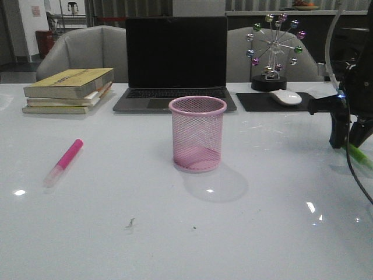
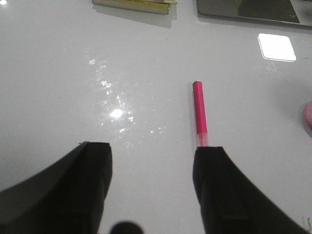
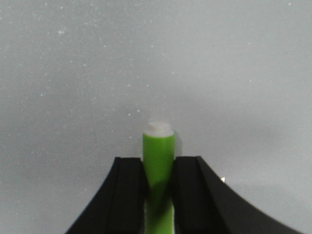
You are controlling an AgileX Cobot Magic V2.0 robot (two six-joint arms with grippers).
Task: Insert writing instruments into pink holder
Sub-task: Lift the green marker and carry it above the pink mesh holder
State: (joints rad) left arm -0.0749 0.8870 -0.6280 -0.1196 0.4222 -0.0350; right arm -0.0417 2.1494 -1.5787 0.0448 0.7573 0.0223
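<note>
The pink wire-mesh holder point(image 1: 197, 133) stands upright and empty at the table's middle. The magenta-pink marker point(image 1: 63, 161) lies on the table at the left, pale cap toward the front. In the left wrist view that marker point(image 2: 199, 112) runs up from one finger of my left gripper point(image 2: 152, 153), which is open with only bare table between its jaws; this gripper is out of the front view. At the far right my right gripper point(image 1: 347, 140) is down at the table, shut on the green marker point(image 3: 158, 161), whose end point(image 1: 360, 155) sticks out.
A laptop point(image 1: 176, 61) stands behind the holder. A stack of books point(image 1: 69, 89) lies at the back left. A mouse point(image 1: 285, 97) on a black pad and a ball ornament point(image 1: 273, 49) are at the back right. A cable point(image 1: 352, 169) hangs by the right arm.
</note>
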